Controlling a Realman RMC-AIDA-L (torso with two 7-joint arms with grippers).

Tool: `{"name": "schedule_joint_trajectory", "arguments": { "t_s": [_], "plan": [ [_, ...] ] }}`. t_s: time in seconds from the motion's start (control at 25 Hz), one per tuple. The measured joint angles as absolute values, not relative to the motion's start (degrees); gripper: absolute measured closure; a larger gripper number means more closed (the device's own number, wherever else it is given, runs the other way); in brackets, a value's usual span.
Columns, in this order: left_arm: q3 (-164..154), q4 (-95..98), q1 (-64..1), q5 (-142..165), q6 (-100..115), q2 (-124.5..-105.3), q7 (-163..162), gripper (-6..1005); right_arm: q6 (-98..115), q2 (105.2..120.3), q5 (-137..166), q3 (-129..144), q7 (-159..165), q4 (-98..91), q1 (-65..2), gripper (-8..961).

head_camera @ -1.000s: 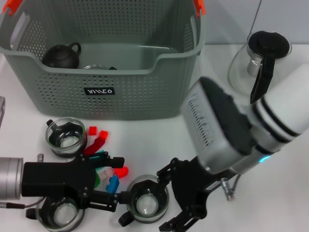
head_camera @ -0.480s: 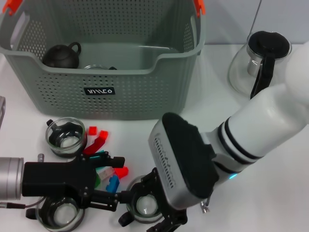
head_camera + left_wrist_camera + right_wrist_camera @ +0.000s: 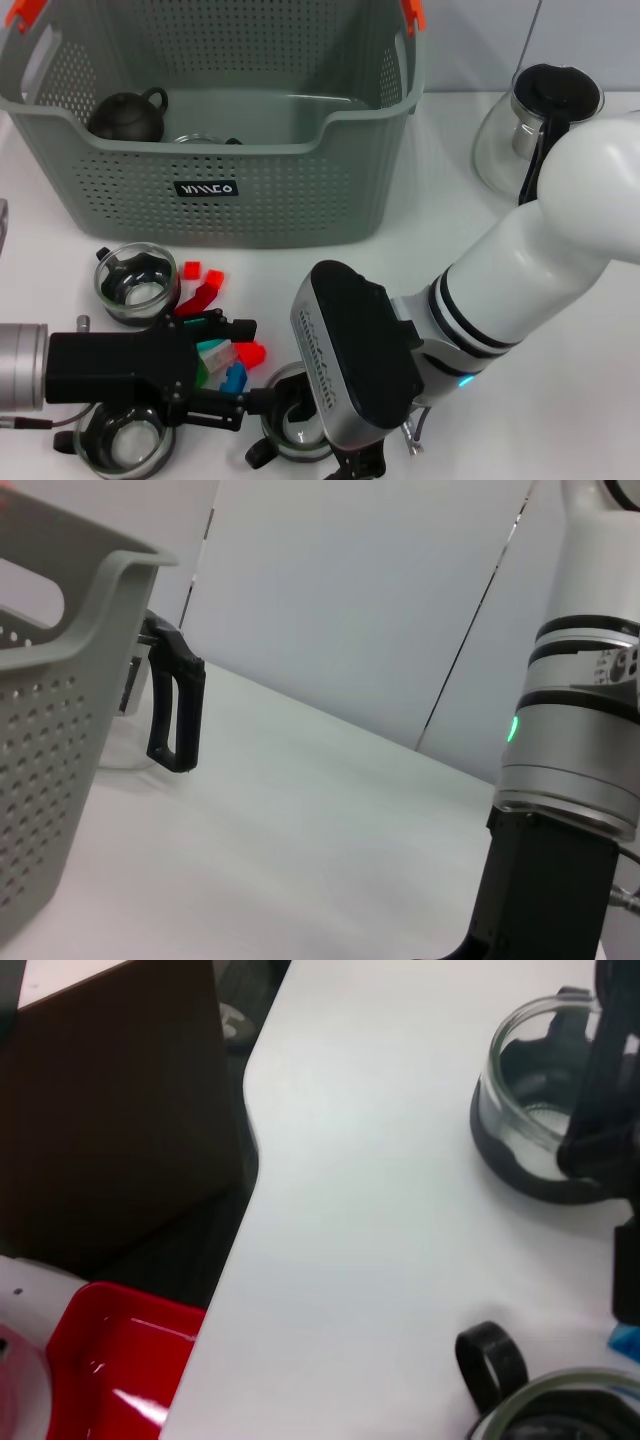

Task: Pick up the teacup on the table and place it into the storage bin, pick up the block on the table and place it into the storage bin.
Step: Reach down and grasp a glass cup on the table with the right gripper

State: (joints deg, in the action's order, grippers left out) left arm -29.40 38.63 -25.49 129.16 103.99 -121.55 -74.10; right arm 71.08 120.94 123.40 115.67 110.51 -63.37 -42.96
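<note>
Hovering my right claw (image 3: 345, 465) over a glass teacup (image 3: 292, 425), grip unreadable | left claw (image 3: 225, 375) spread over the blocks (image 3: 232, 365) | storage bin (image 3: 215, 190) behind.

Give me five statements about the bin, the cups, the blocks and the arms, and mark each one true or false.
1. A dark round teapot sits inside the grey-green perforated storage bin. True.
2. The glass carafe with a black handle is in the bin. False: it stands on the white table, beside it.
3. All glass teacups are binned. False: a glass teacup stands outside.
4. Small coloured plastic blocks lie before the bin. True.
5. The right gripper hangs over the bin. False: it is low, near the front teacup.
</note>
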Motion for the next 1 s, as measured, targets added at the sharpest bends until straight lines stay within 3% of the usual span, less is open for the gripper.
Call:
{"name": "schedule_joint_trajectory", "arguments": {
  "t_s": [0.24, 0.44, 0.88, 1.0],
  "plan": [
    [-29.4, 38.4, -25.5, 129.2, 103.8, -121.55, -74.1, 52, 71.5, 120.92, 123.4, 115.8, 113.1, -63.4, -43.2, 148],
    [-29.4, 38.4, -25.5, 129.2, 103.8, -121.59, -74.0, 52, 71.6, 120.58, 124.7, 115.4, 118.4, -62.4, -44.8, 215],
    [-29.4, 37.5, -25.6, 129.2, 103.7, -121.72, -72.9, 52, 72.7, 120.75, 126.9, 115.8, 119.9, -64.3, -44.7, 448],
    [-29.2, 37.5, -25.5, 129.2, 103.7, -121.73, -72.9, 52, 73.5, 120.71, 126.8, 115.6, 119.9, -65.2, -44.5, 692]
  ]
}}
